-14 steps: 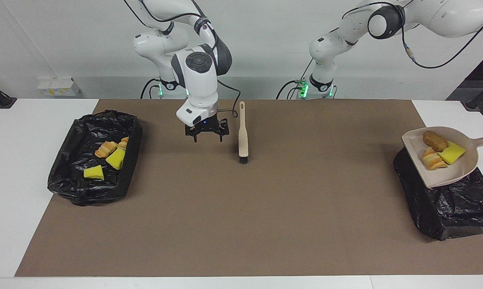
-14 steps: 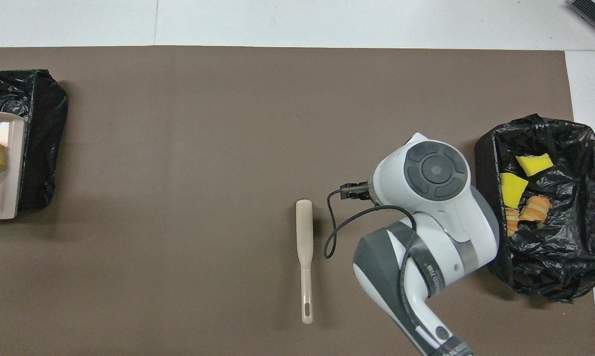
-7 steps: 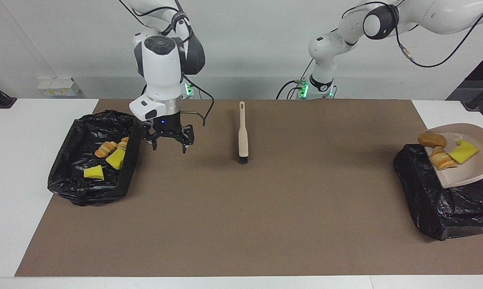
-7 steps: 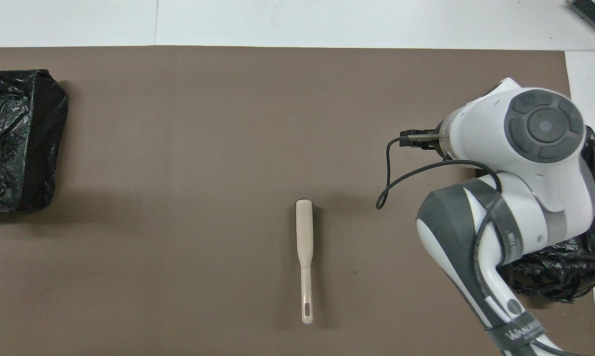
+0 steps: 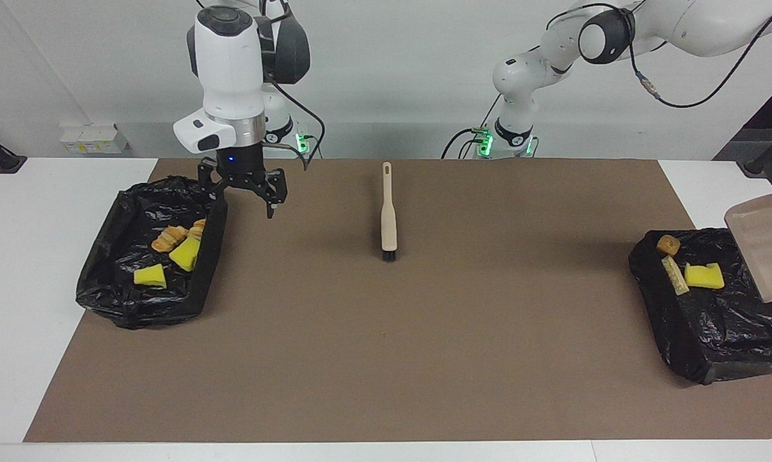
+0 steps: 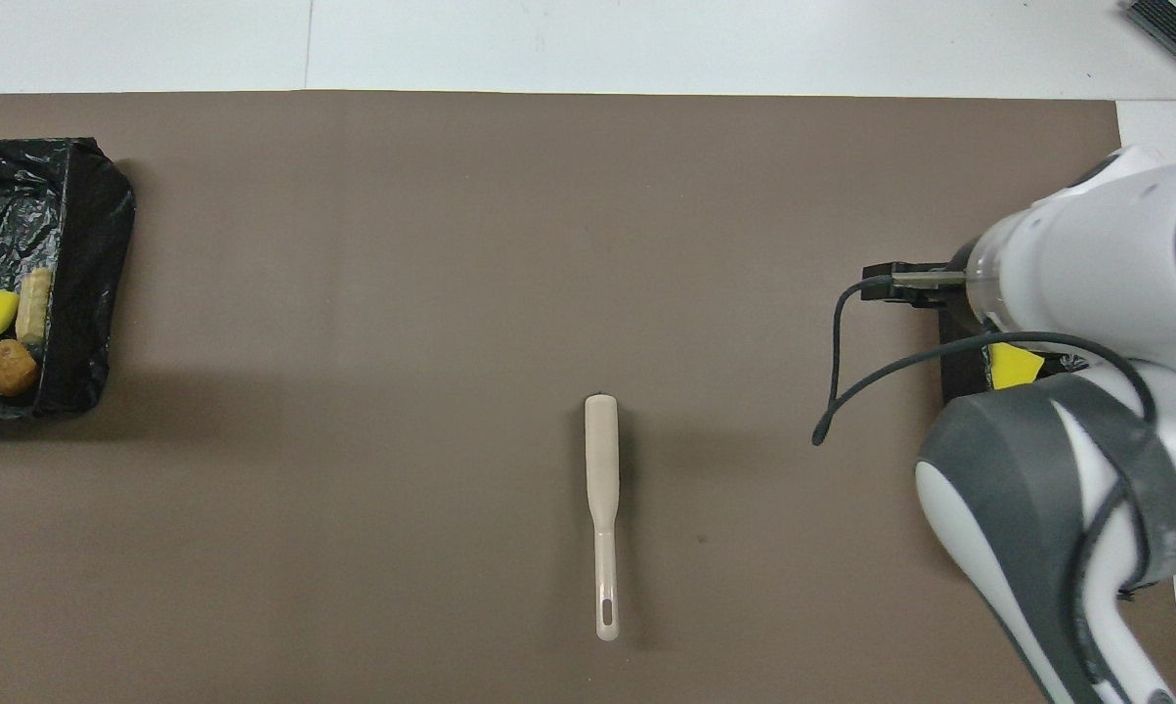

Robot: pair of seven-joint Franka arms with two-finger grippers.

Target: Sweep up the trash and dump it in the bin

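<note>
The tan dustpan (image 5: pixel 767 250) hangs steeply tilted and empty over the black-lined bin (image 5: pixel 681 346) at the left arm's end. Its handle and my left gripper are out of view. Three pieces of trash lie in that bin: a brown bread bit (image 5: pixel 668 244), a tan piece (image 5: pixel 674 276) and a yellow sponge chunk (image 5: pixel 703 276). The overhead view shows the same bin (image 6: pixel 89 244) with those pieces. My right gripper (image 5: pixel 244 196) is open and holds nothing, raised over the mat beside the other bin (image 5: pixel 135 308). That bin holds yellow sponge chunks (image 5: pixel 185 253) and croissant bits (image 5: pixel 169 238).
A tan brush (image 5: pixel 389 212) lies on the brown mat between the arms, bristles away from the robots; the overhead view shows the brush (image 6: pixel 602 489) too. My right arm covers most of its end's bin (image 6: pixel 959 367) from above.
The dustpan tipped over and its three pieces slid into the bin below. My right gripper rose and moved from beside the brush toward the right arm's end bin.
</note>
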